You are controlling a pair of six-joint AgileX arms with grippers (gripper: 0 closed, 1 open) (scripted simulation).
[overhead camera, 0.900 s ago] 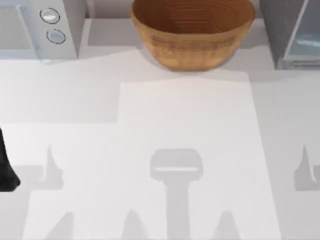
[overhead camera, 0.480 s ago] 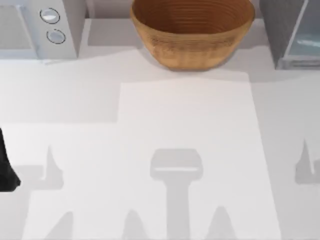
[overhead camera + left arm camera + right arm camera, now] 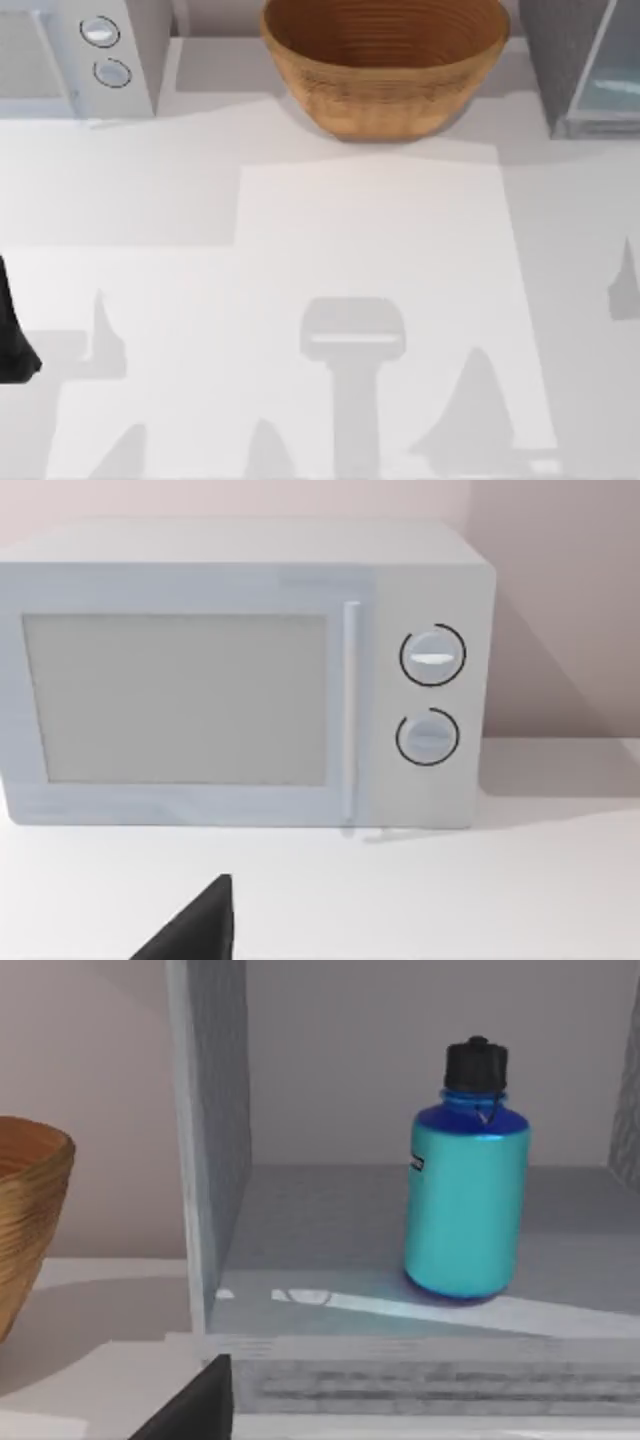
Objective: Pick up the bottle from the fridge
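The bottle (image 3: 466,1182) stands upright on the floor of the fridge (image 3: 212,1150), blue-teal with a black cap. The fridge front is open toward the right wrist camera. A dark tip of my right gripper (image 3: 196,1407) shows low in that view, in front of the fridge's sill and well short of the bottle. In the top view the fridge (image 3: 556,62) stands at the back right of the table. My left gripper (image 3: 196,926) is parked facing the white box with two knobs, and its arm (image 3: 12,345) sits at the table's left edge.
A large wooden bowl (image 3: 385,62) stands at the back middle, just left of the fridge, and also shows as the bowl (image 3: 22,1222) in the right wrist view. The white box with two round knobs (image 3: 100,55) fills the back left corner. Open table top lies in front.
The right arm's shadows on the table have shifted: the one at the right edge slid farther right and up, and the front one grew. The left arm has not moved.
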